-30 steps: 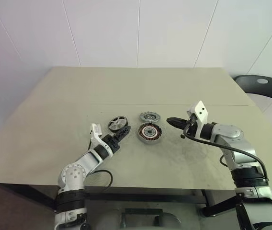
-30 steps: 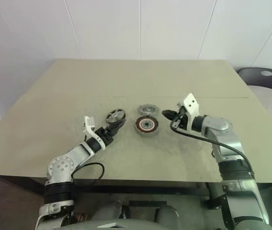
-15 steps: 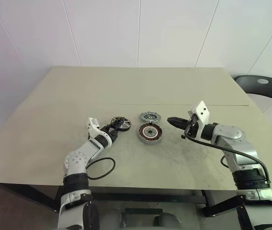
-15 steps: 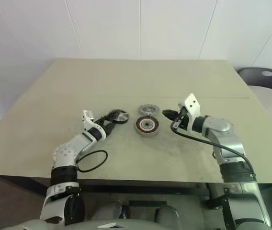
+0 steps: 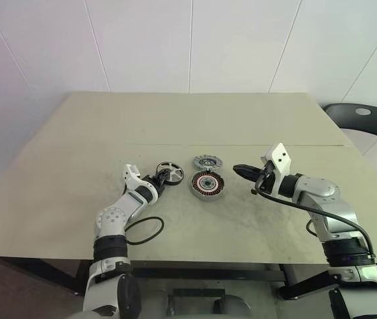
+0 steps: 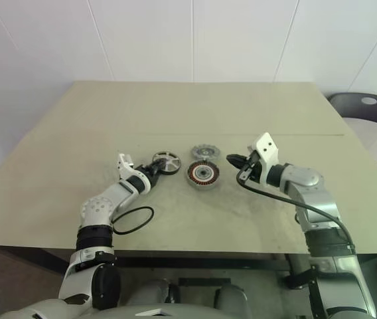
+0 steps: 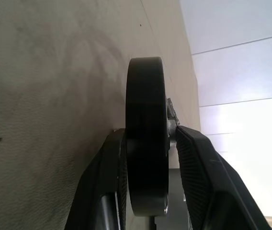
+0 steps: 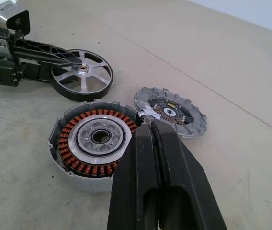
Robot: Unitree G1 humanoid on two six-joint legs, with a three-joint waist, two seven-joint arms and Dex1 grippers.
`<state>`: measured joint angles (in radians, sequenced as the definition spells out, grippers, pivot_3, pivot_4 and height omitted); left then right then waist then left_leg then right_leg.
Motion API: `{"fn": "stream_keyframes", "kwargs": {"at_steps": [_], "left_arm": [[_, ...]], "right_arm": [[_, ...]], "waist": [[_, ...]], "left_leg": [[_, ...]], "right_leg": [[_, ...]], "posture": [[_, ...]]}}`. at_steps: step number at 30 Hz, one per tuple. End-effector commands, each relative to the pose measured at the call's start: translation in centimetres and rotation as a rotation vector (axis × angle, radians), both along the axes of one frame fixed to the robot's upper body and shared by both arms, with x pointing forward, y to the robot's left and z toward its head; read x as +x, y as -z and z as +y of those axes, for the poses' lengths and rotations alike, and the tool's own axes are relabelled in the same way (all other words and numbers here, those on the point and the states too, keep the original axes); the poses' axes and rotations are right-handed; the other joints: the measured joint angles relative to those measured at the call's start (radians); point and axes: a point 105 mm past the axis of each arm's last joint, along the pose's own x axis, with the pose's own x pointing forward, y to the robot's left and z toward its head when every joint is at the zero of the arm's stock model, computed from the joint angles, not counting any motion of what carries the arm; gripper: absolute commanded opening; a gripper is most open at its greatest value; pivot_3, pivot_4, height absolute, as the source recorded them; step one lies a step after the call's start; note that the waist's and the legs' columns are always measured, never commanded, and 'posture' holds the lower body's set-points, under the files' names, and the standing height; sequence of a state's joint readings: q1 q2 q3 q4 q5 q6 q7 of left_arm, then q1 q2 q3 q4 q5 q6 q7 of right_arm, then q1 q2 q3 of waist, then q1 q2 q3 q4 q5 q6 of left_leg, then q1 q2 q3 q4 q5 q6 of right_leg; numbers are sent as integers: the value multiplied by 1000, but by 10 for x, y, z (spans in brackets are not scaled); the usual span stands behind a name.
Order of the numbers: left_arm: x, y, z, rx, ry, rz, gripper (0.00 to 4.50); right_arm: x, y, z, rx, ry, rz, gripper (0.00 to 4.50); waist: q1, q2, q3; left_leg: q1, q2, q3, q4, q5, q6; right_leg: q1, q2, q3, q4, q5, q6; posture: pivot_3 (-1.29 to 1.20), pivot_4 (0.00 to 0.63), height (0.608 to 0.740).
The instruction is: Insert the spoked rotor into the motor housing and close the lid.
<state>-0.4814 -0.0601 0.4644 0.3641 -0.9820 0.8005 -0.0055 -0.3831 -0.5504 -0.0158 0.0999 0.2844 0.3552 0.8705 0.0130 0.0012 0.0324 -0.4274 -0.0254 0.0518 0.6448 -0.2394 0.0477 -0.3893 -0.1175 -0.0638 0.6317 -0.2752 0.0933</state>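
The spoked rotor (image 8: pixel 82 80), a black-rimmed wheel with silver spokes and hub, lies left of the motor housing (image 5: pixel 208 185). The housing is a silver-rimmed puck with copper windings. My left gripper (image 5: pixel 164 177) is shut on the rotor. One finger is under its rim and the other lies across the spokes to the hub (image 7: pixel 171 129). The lid (image 8: pixel 170 111), a grey finned disc with a dark centre, sits just behind the housing. To the right of the housing and a little above the table, my right gripper (image 5: pixel 237 169) is shut and holds nothing.
A black cable loop (image 5: pixel 145 229) hangs from my left arm over the table, near its front edge. A dark chair (image 5: pixel 364 119) stands off the table's right side. The beige table (image 5: pixel 195 119) stretches back to a white wall.
My left gripper reached forward and shut on the spoked rotor, which shifted slightly towards the housing. The right gripper has stayed in place.
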Motion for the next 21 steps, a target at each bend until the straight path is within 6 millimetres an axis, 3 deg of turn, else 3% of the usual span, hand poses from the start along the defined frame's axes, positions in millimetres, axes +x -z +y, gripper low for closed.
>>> {"fn": "stream_keyframes", "kwargs": {"at_steps": [1,4,7,14,21], "left_arm": [[3,-22,9,-177,-56,-94,1176],[4,-35,6,-210,-40,-144,1176],[-5,-56,-24,-212,127,-229,1176],[-18,-57,-69,-229,342,-234,1176],[-18,-47,-82,-290,413,-190,1176]], "right_arm": [[-1,-19,-2,0,-11,-72,0],[-6,-19,-6,10,-19,-53,0],[-20,-13,-15,11,-46,10,0],[-38,-5,-23,15,-70,78,0],[-40,-3,-26,23,-32,75,0]], "waist": [[0,0,0],[1,0,0],[12,-1,0],[26,-1,0],[27,-1,0]], "left_leg": [[0,0,0,0,0,0],[0,0,0,0,0,0],[-1,0,0,1,0,1],[-2,-1,0,2,-1,2],[-2,0,0,2,-1,3]], "right_leg": [[0,0,0,0,0,0],[0,0,0,-1,0,0],[0,0,0,-1,0,0],[1,0,0,-2,-1,-4],[1,0,0,-2,-1,-4]], "posture": [[0,0,740],[0,0,740],[0,0,740],[0,0,740],[0,0,740]]}}
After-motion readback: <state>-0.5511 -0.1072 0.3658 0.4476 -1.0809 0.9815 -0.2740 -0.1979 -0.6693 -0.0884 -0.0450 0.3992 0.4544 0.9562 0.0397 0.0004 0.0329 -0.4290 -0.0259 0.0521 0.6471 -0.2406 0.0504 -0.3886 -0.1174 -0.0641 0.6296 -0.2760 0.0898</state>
